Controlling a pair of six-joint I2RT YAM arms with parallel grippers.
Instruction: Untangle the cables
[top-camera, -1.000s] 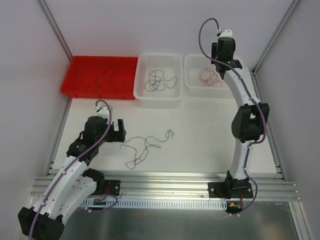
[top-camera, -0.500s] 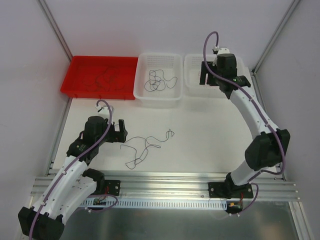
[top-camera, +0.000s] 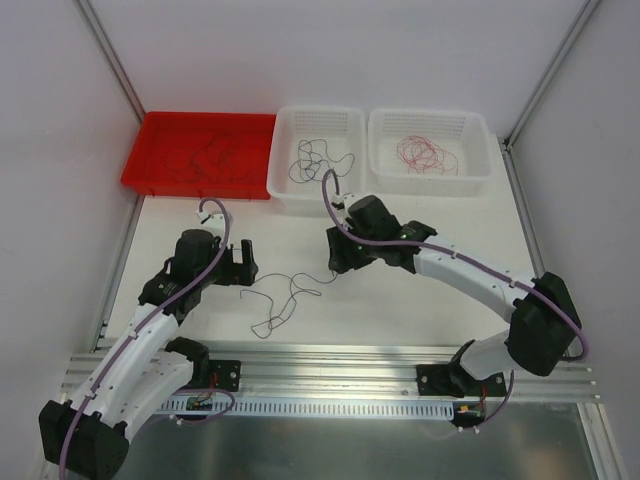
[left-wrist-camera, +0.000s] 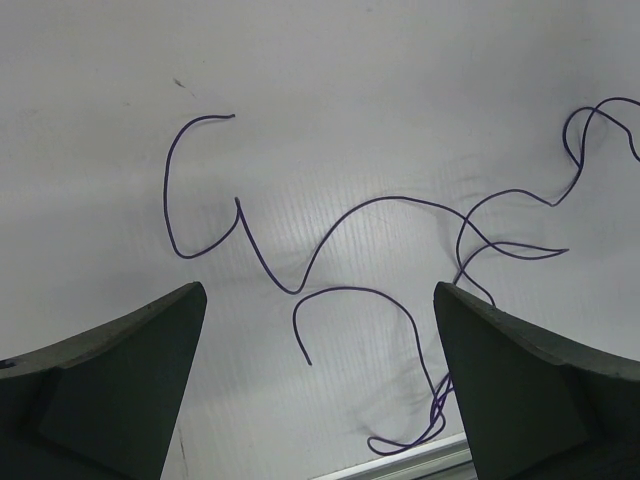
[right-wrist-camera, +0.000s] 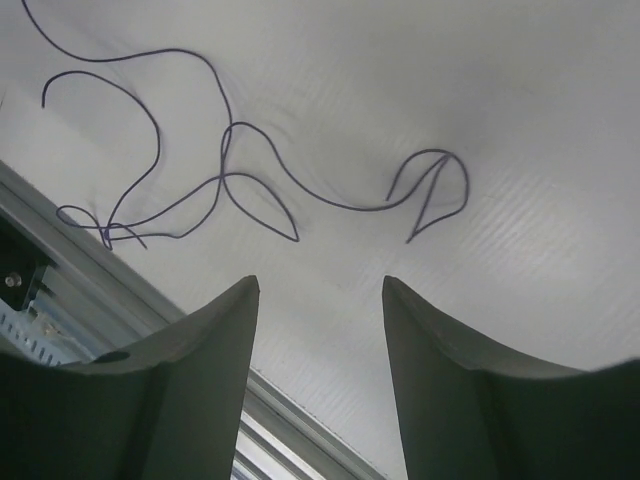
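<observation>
The purple tangle of cables (top-camera: 285, 300) lies loose on the tabletop (top-camera: 400, 320) close to its near edge, left of centre, flanked by the left gripper (top-camera: 247, 262), jaws spread wide and empty, and the right gripper (top-camera: 336, 262), jaws partly apart on nothing, well apart from the bins (top-camera: 318, 200) lining the far edge.

Light: bright and even, coming from above; the white table (top-camera: 400, 300) almost glows.
Shadows: soft and small, right under the arms (top-camera: 150, 330); a faint grey smudge beside the wire (left-wrist-camera: 390, 198).
Glare: a dull shine on the metal sheet (top-camera: 350, 445).
Blur: the dark fingers (left-wrist-camera: 110, 390) close to the wrist cameras look soft; the wire looks sharp.
Corners: both wrist views turn greyer at the edges.
</observation>
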